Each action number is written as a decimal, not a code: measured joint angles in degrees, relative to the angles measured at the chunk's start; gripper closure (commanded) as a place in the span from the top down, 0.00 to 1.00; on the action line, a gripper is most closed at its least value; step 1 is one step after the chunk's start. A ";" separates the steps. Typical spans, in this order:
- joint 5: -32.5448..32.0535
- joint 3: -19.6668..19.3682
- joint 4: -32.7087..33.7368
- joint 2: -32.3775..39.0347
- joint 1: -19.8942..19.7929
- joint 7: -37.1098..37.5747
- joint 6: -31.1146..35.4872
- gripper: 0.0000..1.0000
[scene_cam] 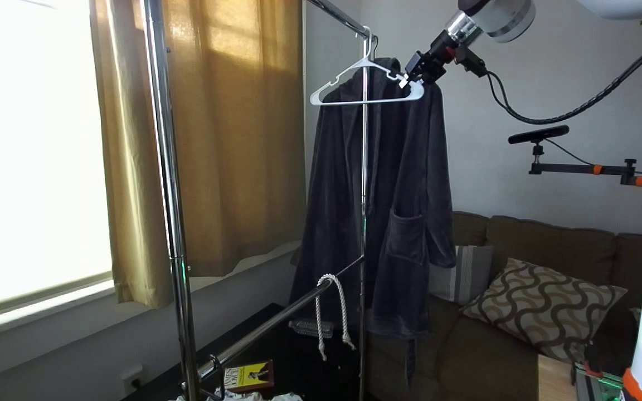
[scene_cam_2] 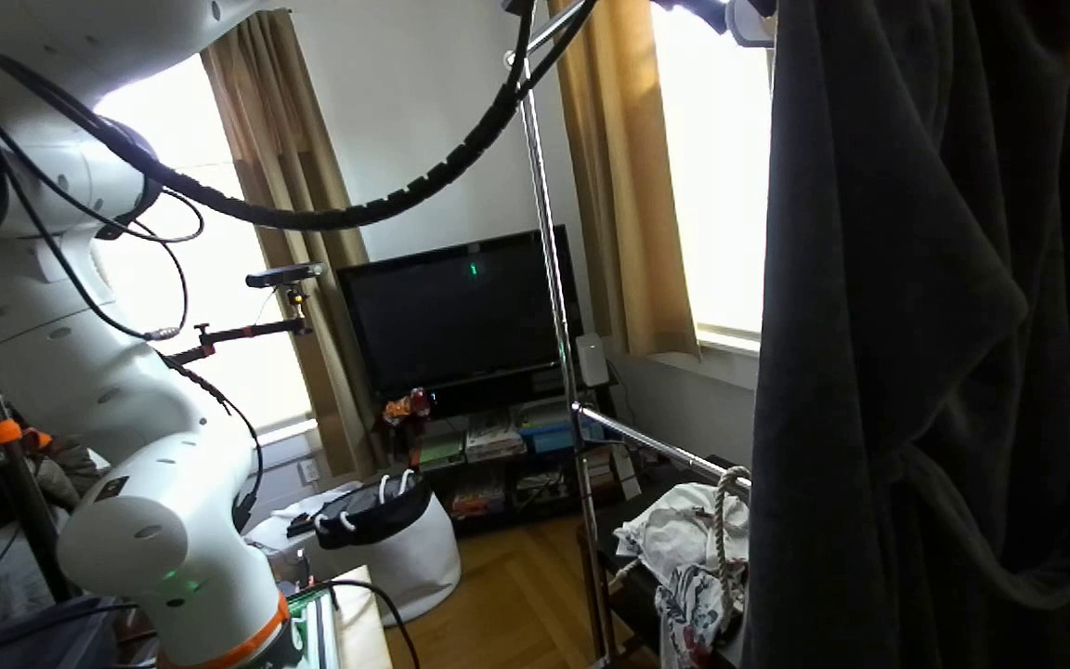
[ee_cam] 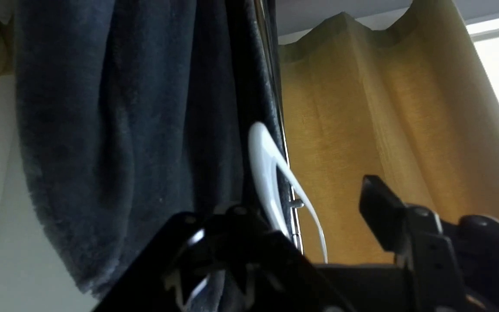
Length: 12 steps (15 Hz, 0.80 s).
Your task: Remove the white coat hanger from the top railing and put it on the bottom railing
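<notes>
My claw [scene_cam: 410,77] is at the right end of the white coat hanger [scene_cam: 366,62], its fingers [ee_cam: 379,208] spread. In the wrist view part of the hanger shows in the gap between them; whether either finger touches the plastic, I cannot tell. The hanger is bare and hangs by its hook from the far end of the top railing [scene_cam: 340,16], just beside the vertical pole [scene_cam: 364,167]. On its far side hangs the dark robe [scene_cam: 404,167]. Lower down, the bottom railing [scene_cam: 271,323] runs from near left to the far pole, with a white rope [scene_cam: 330,277] draped over it. Below that, a black counter [scene_cam: 290,365] carries a yellow-covered book [scene_cam: 248,376] and pale cloth [scene_cam_2: 684,530]. To the far right, a patterned pillow [scene_cam: 544,306] lies on a brown couch [scene_cam: 549,239].
</notes>
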 measured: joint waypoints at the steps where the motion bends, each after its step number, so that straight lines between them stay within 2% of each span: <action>1: -0.04 0.03 -0.17 0.10 0.00 -0.26 0.36 0.23; 4: -0.27 0.10 -0.59 0.07 0.00 -0.62 1.05 0.01; 12: 0.53 0.85 -0.59 -2.55 0.20 -0.57 1.80 0.01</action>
